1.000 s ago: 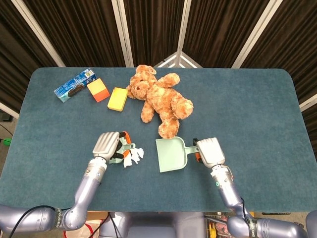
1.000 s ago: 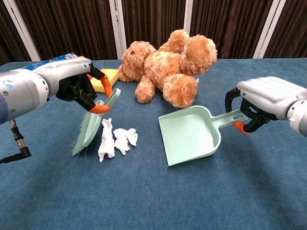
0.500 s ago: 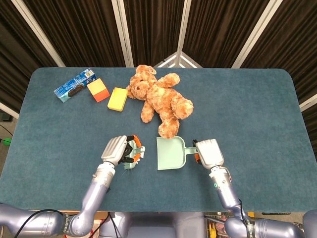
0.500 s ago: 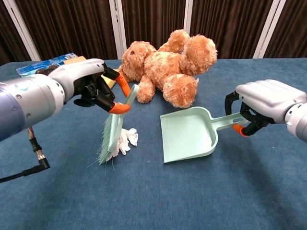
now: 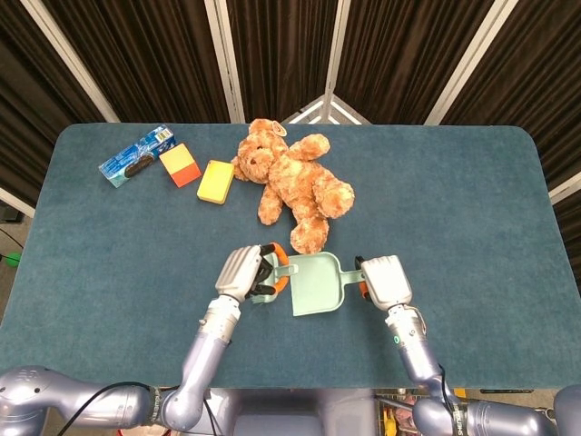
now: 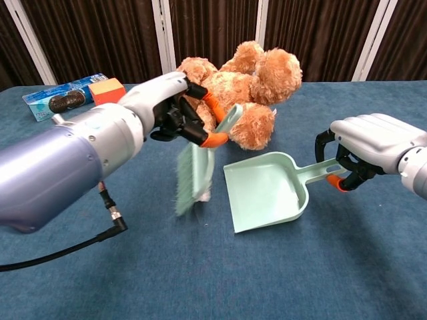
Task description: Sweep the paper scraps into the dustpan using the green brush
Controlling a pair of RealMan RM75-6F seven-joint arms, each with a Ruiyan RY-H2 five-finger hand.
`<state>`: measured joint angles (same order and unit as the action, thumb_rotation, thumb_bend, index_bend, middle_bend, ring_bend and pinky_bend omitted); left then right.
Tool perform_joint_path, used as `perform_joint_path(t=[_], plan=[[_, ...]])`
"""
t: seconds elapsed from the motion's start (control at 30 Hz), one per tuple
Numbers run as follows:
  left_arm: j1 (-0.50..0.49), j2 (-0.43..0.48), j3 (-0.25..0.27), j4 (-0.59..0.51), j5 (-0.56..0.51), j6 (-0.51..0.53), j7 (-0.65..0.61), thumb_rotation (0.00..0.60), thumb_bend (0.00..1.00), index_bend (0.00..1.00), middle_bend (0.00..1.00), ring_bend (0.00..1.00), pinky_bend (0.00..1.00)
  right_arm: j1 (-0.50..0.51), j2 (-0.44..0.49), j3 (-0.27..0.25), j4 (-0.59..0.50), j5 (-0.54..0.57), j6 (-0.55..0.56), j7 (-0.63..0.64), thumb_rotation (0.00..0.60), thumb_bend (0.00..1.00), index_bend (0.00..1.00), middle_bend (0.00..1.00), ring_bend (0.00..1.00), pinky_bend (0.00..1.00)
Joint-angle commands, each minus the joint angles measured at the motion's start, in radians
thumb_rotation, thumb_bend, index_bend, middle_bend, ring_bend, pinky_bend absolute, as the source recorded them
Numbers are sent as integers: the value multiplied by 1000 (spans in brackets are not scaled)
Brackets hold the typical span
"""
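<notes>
Green brush (image 6: pixel 195 175): is being gripped by the left hand (image 6: pixel 175 107), with the bristles hanging down to the table just beside the open mouth of the dustpan (image 6: pixel 267 193); in the chest view the brush head is blurred.
Left hand: is being kept clenched round the brush handle, orange fingertips wrapped over it; in the head view the hand (image 5: pixel 243 272) is sitting right against the dustpan's left edge.
Paper scraps (image 6: pixel 205 195): only a small white sliver is being shown behind the bristles in the chest view, at the dustpan's mouth; the rest is being hidden by the brush and hand, and no paper is lying inside the pan.
Dustpan: is being held flat on the table, its open edge turned toward the brush, its handle pointing to the right hand (image 6: pixel 373 143); in the head view the pan (image 5: pixel 315 283) is lying just below the teddy bear's foot.
Right hand: is being closed round the dustpan handle, fingers curled beneath it.
Teddy bear (image 5: pixel 292 182): is lying on the table behind the dustpan, close to it.
Yellow block (image 5: pixel 216 181): is lying just left of the bear's head.
Orange block (image 5: pixel 180 164): is resting between the yellow block and the biscuit packet (image 5: pixel 137 155), far left.
Table (image 5: pixel 472 218): is being covered by a teal cloth.
</notes>
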<state>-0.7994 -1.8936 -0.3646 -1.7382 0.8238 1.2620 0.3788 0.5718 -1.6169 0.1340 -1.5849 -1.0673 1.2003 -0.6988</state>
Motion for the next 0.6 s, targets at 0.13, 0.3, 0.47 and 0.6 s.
perform_joint_path(t=[0.13,0.3,0.47,0.6], plan=[[-7,-42,-15,15,45,-25,-75,600,658,844,1000,1000,1000,-1,-1,4,-9,6,9,-10,600,508,651,900,897,921],[9,-40,-3,-9,72,-47,-129,600,658,844,1000,1000,1000,-2,3,0,-12,5,7,-11,600,509,650,900,897,922],[35,13,20,-56,102,-50,-135,600,659,844,1000,1000,1000,3,0,6,-4,10,3,-15,600,509,650,900,897,922],[59,82,19,-97,116,-63,-151,600,658,844,1000,1000,1000,8,-6,11,1,20,1,-22,600,509,650,899,897,922]])
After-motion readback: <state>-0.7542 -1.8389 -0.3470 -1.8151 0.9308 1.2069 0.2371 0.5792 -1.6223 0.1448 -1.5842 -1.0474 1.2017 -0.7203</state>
